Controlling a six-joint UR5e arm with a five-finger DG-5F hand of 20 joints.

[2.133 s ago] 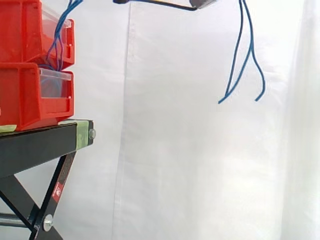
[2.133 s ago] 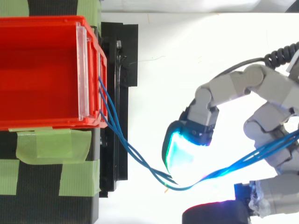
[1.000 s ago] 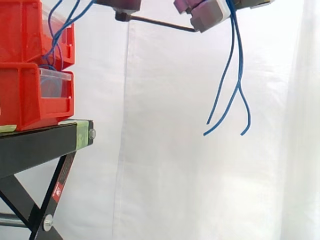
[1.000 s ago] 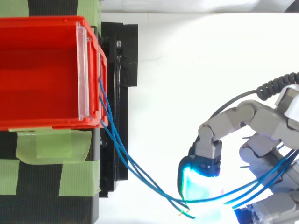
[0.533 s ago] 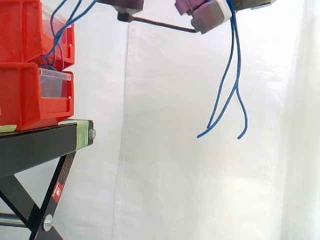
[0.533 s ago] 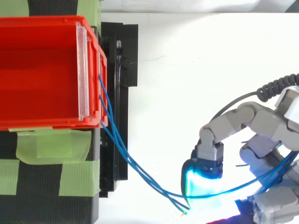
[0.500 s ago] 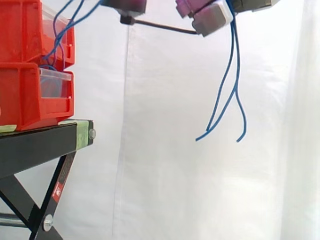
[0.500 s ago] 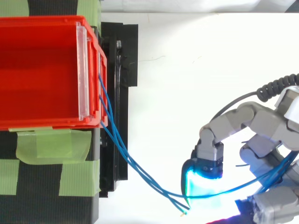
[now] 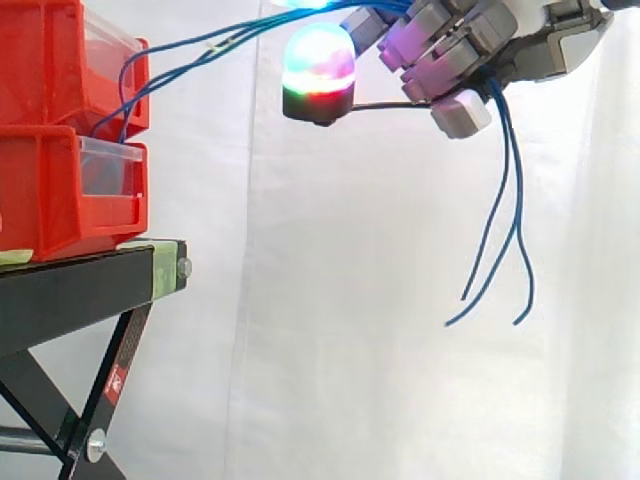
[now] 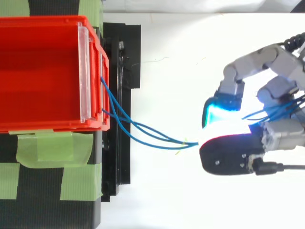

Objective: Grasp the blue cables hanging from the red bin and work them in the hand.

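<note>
The hand (image 9: 470,48) clamps 3 blue cables (image 10: 167,140); they stretch to 2 stacked red bins (image 9: 50,200) well apart, loose ends dangling beneath it.

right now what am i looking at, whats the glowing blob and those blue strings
This is a robot arm's hand, with fingers and a thumb; the glowing blob is one of its fingertip pads. One picture is taken level from the side, the other from above. Red bins stand stacked on a black stand before a white curtain. Thin blue cables run from the bins' front to the hand, whose curled fingers hold them; the loose ends dangle below it.
</note>
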